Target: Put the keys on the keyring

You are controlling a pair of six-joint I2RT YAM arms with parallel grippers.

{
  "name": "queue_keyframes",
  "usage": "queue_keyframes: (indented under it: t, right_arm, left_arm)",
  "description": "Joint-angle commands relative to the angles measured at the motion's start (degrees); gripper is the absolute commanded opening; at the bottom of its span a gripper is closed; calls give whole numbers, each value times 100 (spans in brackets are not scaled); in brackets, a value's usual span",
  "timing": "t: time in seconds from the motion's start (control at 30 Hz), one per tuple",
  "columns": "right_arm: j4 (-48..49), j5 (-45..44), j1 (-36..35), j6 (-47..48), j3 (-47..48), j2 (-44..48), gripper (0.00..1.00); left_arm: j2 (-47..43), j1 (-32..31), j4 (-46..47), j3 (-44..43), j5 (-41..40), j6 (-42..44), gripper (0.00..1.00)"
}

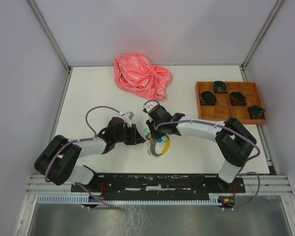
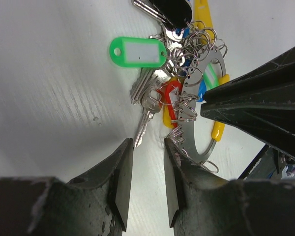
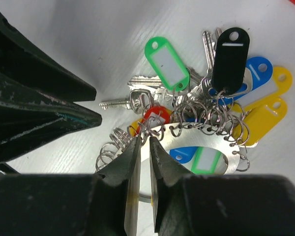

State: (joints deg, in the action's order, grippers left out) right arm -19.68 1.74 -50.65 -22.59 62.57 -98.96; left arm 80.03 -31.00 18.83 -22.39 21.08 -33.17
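**A bunch of keys [image 2: 144,123] lies between the grippers**

The left gripper [image 2: 147,182] is partly open and empty, its tips just below the keys at centre frame. The right gripper [image 3: 145,142] is narrow, at a small ring [image 3: 148,129] by the keyring [image 2: 189,140]; grip cannot be told.

It was a robot lab cell: a white counter [image 1: 91,93] boxed in by plain grey panels [image 1: 19,73] on metal posts [image 1: 48,34], with the cabled left arm [image 1: 83,147] and right arm [image 1: 206,129] bolted to a black rail [image 1: 157,181] at its near edge.
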Motion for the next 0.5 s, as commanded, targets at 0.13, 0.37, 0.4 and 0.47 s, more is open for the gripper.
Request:
queue_keyframes:
  t: [0.13, 0.37, 0.4, 0.47]
  right_arm:
    - [317, -293, -58, -419, 322, -120, 20]
    - [155, -242, -94, -516, 417, -142, 20]
    - [124, -277, -102, -532, 420, -149, 20]
    - [40, -358, -107, -541, 435, -172, 20]
  left_arm:
    - [132, -90, 393, -207, 56, -127, 38]
    - [185, -115, 402, -230, 57, -119, 37]
    - [192, -123, 407, -226, 50, -120, 37]
    - [206, -135, 419, -228, 65, -128, 37]
